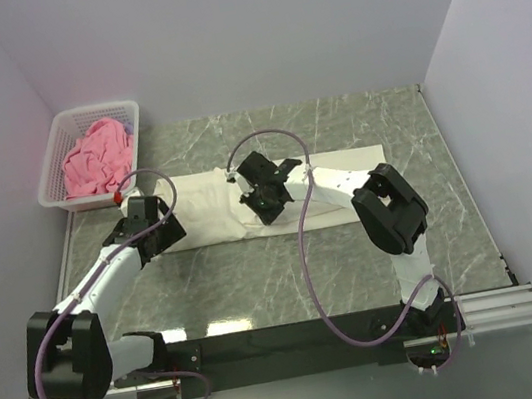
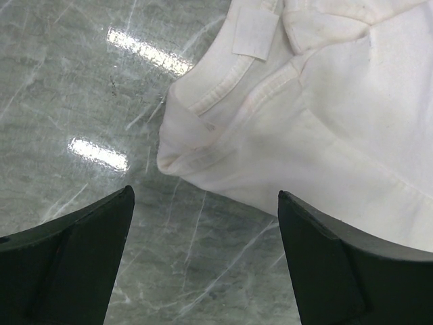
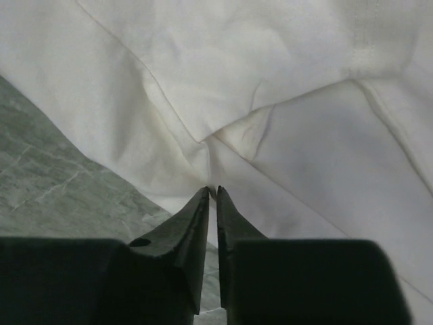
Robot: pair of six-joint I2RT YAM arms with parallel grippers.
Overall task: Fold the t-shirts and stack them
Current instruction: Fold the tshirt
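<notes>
A cream-white t-shirt [image 1: 204, 205] lies in a long flat band across the middle of the marble table. My right gripper [image 1: 266, 204] is down on its near edge. In the right wrist view the gripper [image 3: 213, 191] has its jaws drawn together on a small pinch of the white t-shirt [image 3: 270, 81]. My left gripper [image 1: 154, 227] hovers at the shirt's left end. It [image 2: 205, 193] is open wide, with only bare table between the fingers and the shirt's collar corner [image 2: 196, 135] just beyond them. A crumpled pink t-shirt [image 1: 96, 161] lies in the basket.
The white lattice basket [image 1: 63, 124] stands at the far left corner against the wall. Walls close in the table on the left, back and right. A metal rail [image 1: 495, 305] runs along the near right edge.
</notes>
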